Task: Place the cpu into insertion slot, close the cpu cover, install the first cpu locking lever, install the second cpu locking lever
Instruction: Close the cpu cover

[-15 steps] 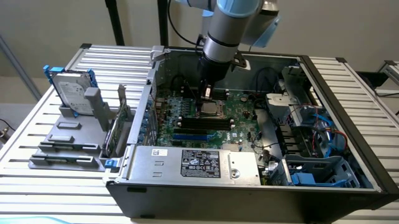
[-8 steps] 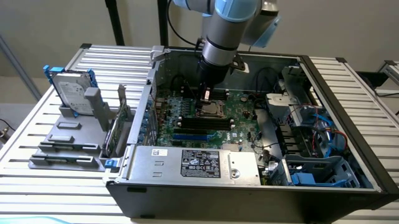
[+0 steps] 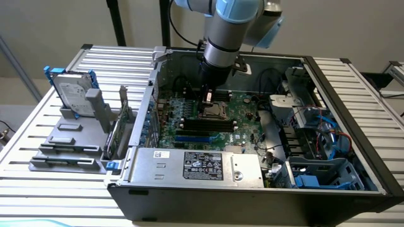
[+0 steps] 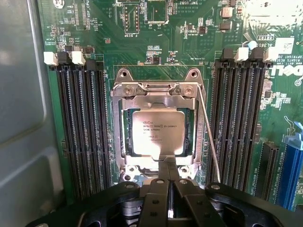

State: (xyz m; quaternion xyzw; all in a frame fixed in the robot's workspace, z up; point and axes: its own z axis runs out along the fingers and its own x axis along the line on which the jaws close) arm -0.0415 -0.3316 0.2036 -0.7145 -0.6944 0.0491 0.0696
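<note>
Wrist view: we log cpu (image 4: pixel 157 134) framed by cpu cover (image 4: pixel 154 93), gripper (image 4: pixel 168 164) pinched shut, seemingly touching its edge; exterior view adds the computer case (image 3: pixel 252 205).

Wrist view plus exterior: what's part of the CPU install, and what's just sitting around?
Job in hand:
cpu
insertion slot
cpu cover
wire locking lever
end effector, shut, at the cpu's edge

Lying about:
memory slots
power supply
hard drive, outside the case
</note>
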